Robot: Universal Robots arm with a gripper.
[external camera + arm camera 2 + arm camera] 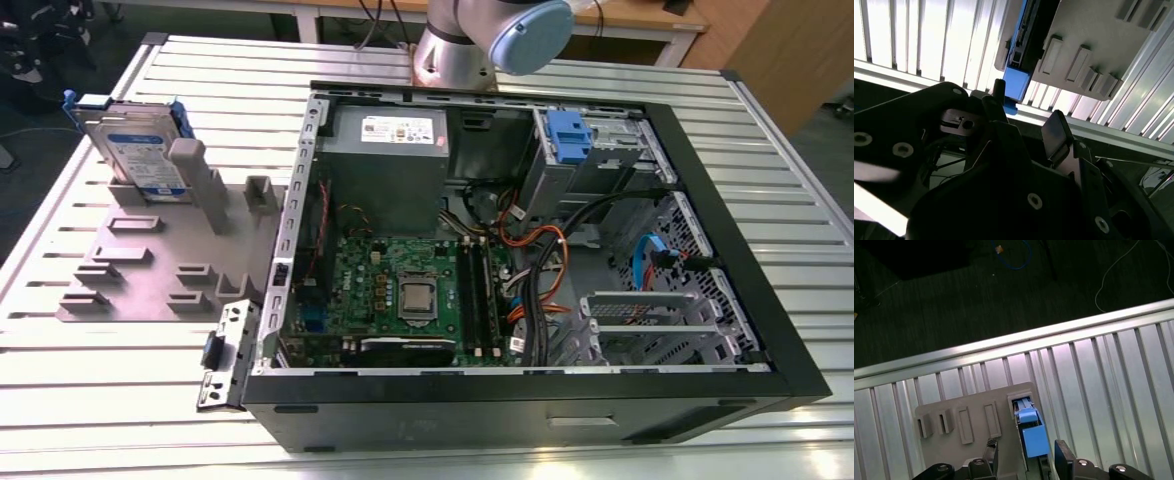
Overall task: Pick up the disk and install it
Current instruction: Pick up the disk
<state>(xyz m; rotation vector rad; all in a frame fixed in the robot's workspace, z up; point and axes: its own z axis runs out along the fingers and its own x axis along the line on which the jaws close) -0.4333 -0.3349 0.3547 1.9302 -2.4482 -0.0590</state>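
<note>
Gripper (1026, 461) half open here, two dark fingers (1063, 462) spread apart and nothing clamped between them. Looking past them in the first wrist view, the disk (1031, 432) sits right in the gap: its blue carrier end faces the camera, lined up between the fingers with room on either side, no contact to be seen. The second wrist view tells the same story. The gripper (1026, 112) is parted, and the blue end of the disk (1015, 85) shows just beyond the fingertips.

The disk stands on edge in the grey slotted holder (969, 410), in the slot at one end of it. In the exterior view the disk (134, 150) is upright, labelled face showing, blue frame on top, at the far end of the holder (160, 270). That holder lies flat on the ribbed metal table (80, 400), just beside the open computer case (534, 405) on the exterior view's left. Inside the case, at its far corner, another blue-tabbed drive (567, 135) sits in its metal cage. The arm (487, 35) rises behind the case.
</note>
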